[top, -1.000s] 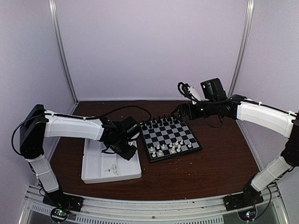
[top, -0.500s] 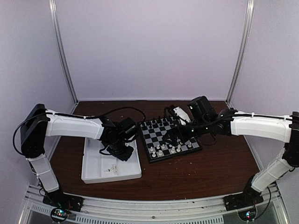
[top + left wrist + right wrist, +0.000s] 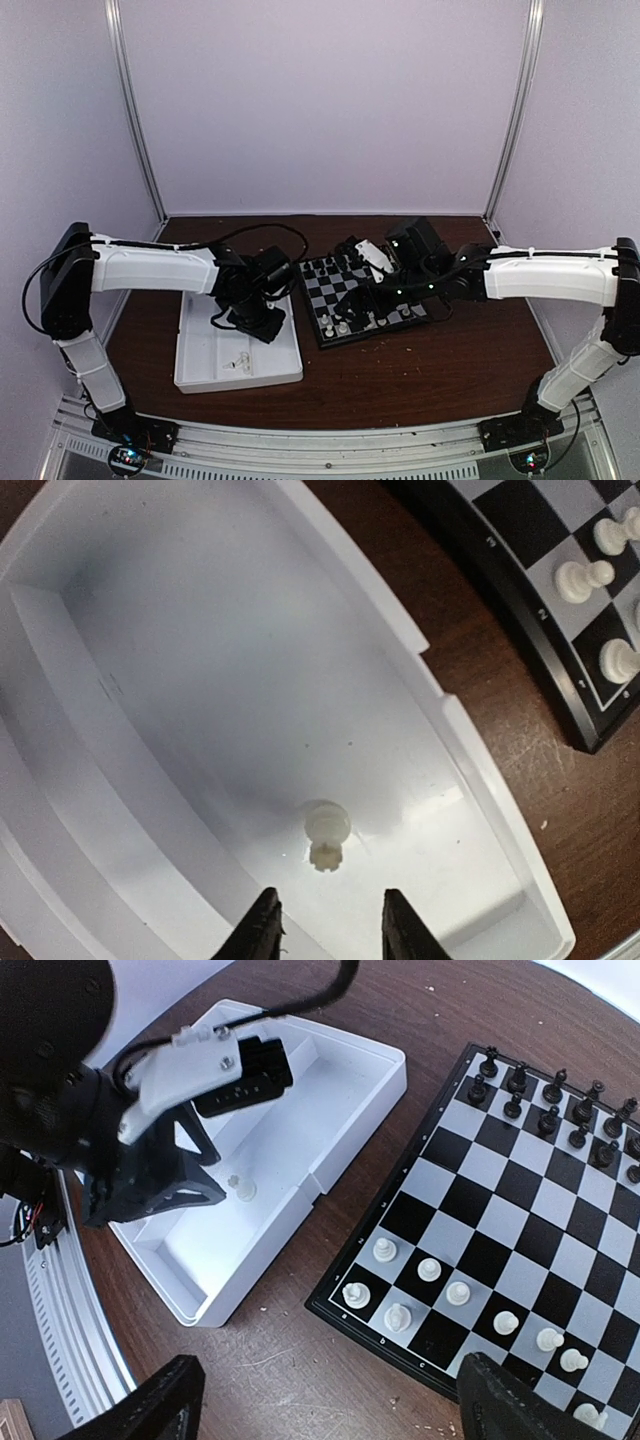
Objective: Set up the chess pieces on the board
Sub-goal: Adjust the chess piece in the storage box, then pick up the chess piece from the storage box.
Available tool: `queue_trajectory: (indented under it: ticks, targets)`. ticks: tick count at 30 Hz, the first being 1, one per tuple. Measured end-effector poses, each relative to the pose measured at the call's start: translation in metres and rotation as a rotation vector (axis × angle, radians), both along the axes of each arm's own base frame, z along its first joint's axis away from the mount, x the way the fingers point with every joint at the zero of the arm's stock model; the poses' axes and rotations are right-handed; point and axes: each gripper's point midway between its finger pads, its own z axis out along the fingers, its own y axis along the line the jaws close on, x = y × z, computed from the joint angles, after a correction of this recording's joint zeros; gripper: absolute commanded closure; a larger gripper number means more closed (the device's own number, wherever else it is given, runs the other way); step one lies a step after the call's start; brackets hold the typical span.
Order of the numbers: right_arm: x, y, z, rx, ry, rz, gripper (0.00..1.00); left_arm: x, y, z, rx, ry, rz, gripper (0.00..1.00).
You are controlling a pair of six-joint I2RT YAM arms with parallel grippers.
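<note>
Plainly, the weak spot is the pickup in the white tray [image 3: 400, 630]: one white chess piece [image 3: 326, 837] sits on the tray floor just ahead of the left gripper [image 3: 328, 902], whose fingers stand parted with nothing between them. It seems to stand upright rather than rest on its side, though we cannot be sure. If the fingers close off-centre on something so small and smooth, we would expect it to squirt away across the slick plastic or wedge against the tray wall – and a skewed grasp would leave it tilted when it reaches the board [image 3: 520, 1200]. The right gripper [image 3: 330, 1400] hangs above the board's near-left corner with its fingers spread wide and empty. Below it, white chessmen [image 3: 430, 1270] stand on the two near rows with some squares unfilled, and the black chessmen [image 3: 550, 1090] line the far rows. A low pass by either arm could topple those standing pieces. The two arms are also close together at the board's tray side, so a carry from the tray might meet the right arm unless it makes room.
</note>
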Motion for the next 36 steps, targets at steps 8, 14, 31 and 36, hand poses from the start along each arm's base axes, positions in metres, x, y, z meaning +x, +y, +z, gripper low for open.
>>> queue_trajectory:
  ticks: [8, 14, 31, 36]
  targets:
    - [-0.015, 0.042, -0.012, -0.038, 0.025, 0.098, 0.21, 0.015, 0.022, 0.094, -0.158, -0.178, 0.086, 0.63]
    - [-0.024, 0.082, -0.018, -0.06, 0.029, 0.161, 0.28, 0.027, 0.085, 0.108, -0.195, -0.23, 0.264, 0.63]
    - [-0.005, 0.142, -0.08, -0.265, 0.028, 0.139, 0.5, 0.018, 0.149, 0.104, -0.238, -0.231, 0.426, 0.62]
    - [0.001, 0.146, -0.085, -0.282, 0.017, 0.123, 0.52, 0.016, 0.15, 0.1, -0.236, -0.22, 0.426, 0.62]
